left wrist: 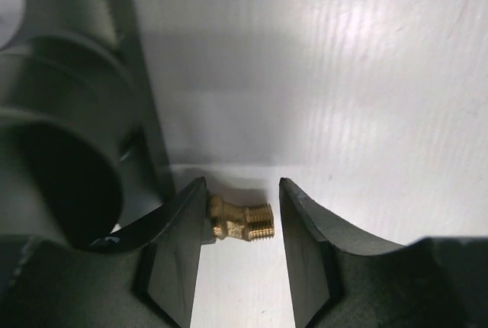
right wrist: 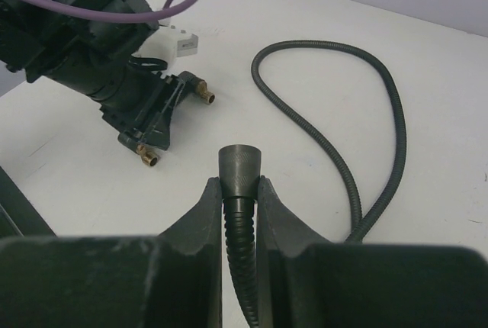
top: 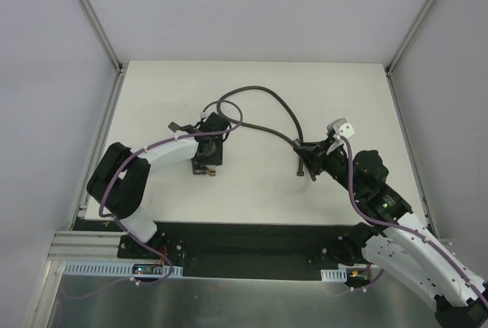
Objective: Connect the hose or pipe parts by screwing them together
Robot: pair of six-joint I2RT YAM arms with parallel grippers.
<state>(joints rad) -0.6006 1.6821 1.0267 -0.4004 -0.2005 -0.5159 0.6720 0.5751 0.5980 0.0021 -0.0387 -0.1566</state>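
Note:
The dark-grey hose (top: 267, 93) loops across the back of the white table. My right gripper (top: 311, 156) (right wrist: 240, 187) is shut on the hose just behind its end connector (right wrist: 240, 164), which sticks out past the fingertips. The hose (right wrist: 396, 107) curls away to the left. The black fitting (top: 207, 166) lies under my left gripper (top: 208, 151), and two of its brass tips (right wrist: 146, 159) show beside the fingers. In the left wrist view a brass threaded tip (left wrist: 244, 221) lies between the jaws of my left gripper (left wrist: 242, 198). It touches the left finger, with a small gap to the right one.
A small white block (right wrist: 185, 42) sits on the wrist of the left arm. Metal frame rails (top: 107, 114) run along the table's left and right sides, with grey walls behind them. Purple cables follow both arms.

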